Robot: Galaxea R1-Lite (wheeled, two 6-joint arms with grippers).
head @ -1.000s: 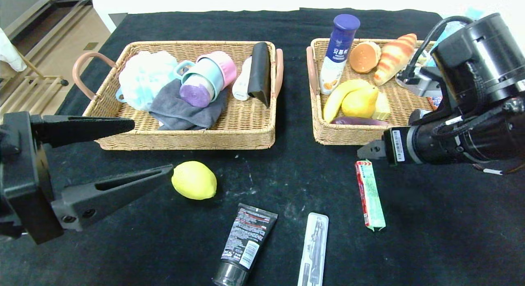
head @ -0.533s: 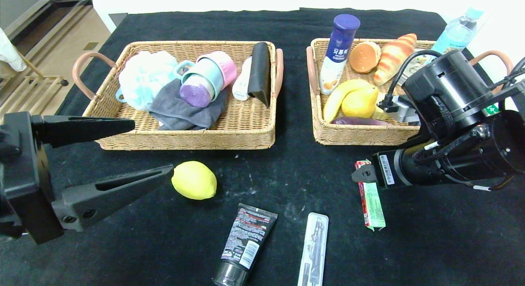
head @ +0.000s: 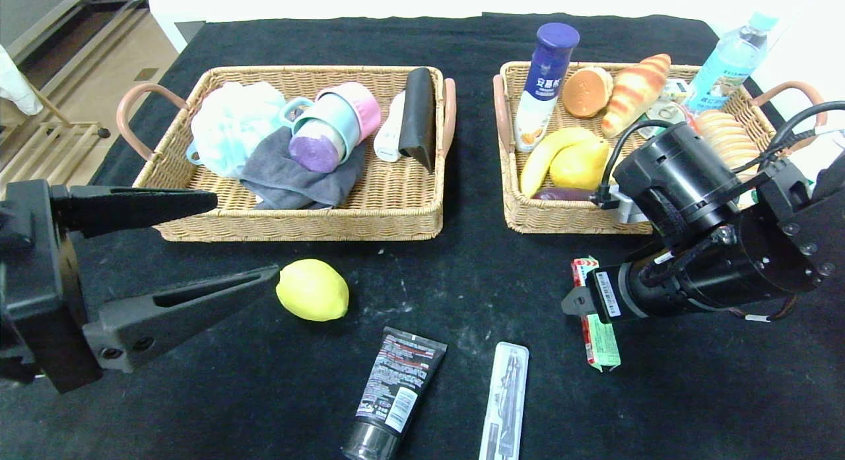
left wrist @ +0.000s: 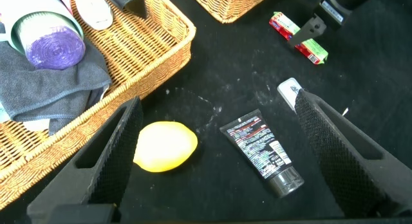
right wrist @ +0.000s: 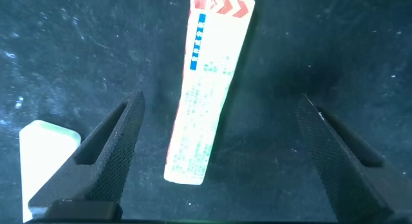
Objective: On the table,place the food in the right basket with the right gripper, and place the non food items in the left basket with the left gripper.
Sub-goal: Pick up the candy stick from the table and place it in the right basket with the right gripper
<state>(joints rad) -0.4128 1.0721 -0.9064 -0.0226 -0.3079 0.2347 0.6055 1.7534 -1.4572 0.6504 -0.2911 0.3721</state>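
A green and red snack packet (head: 599,325) lies on the black table in front of the right basket (head: 568,221). My right gripper (head: 584,301) is open and hovers just above it; in the right wrist view the packet (right wrist: 206,95) lies between the spread fingers of the right gripper (right wrist: 220,100). A yellow lemon (head: 312,290), a black tube (head: 394,391) and a white slim case (head: 505,399) lie on the table. My left gripper (head: 245,235) is open and empty at the left, beside the lemon (left wrist: 165,145), in front of the left basket (head: 304,224).
The left basket holds a bath sponge, grey cloth, cups and bottles. The right basket holds a bottle (head: 545,84), banana, pear, croissant, bun and biscuits. A water bottle (head: 726,61) stands at its far right. Pink handles stick out from the baskets.
My right arm has moved from over the right basket toward the front and down, so its gripper is now over the snack packet. The left arm has not moved.
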